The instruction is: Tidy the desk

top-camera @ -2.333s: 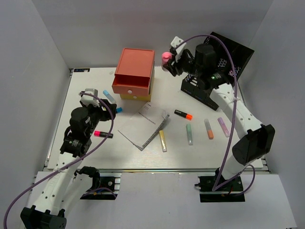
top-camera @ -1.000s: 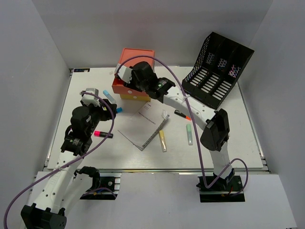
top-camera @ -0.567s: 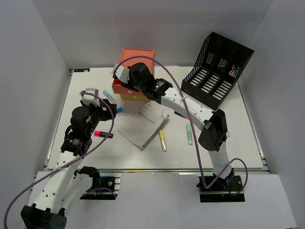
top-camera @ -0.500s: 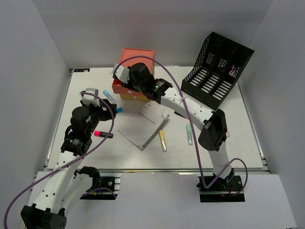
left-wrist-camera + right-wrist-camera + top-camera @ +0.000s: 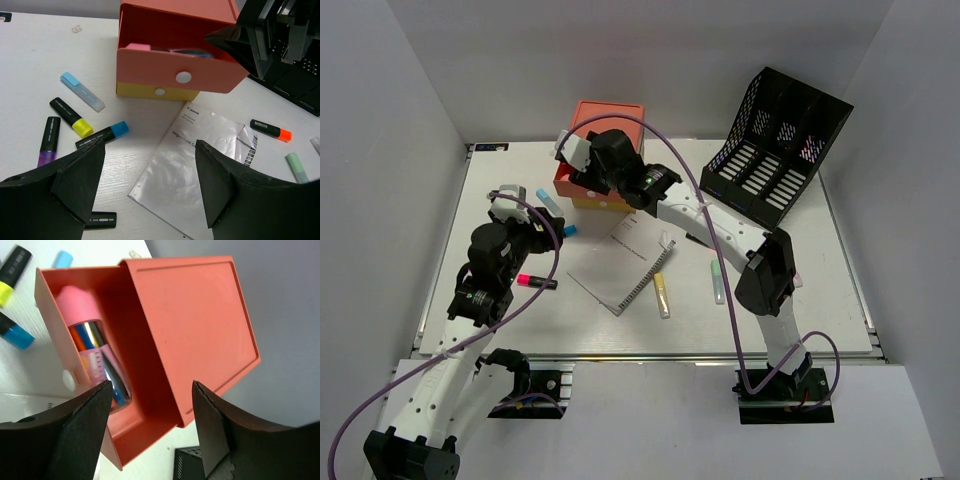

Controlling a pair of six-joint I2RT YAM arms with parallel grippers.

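Though top view hides drawer (image 5: 140,405) contents, right wrist shows pink-capped tube (image 5: 90,340); left end effector (image 5: 150,152), right end effector (image 5: 151,385) apart.

"canon" and, below it, a partly hidden "important s…" on the silvery booklet (image 5: 172,167) cover

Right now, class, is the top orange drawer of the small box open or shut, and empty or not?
Open: the drawer sticks out past the box. Not empty: a pink-capped tube lies inside.
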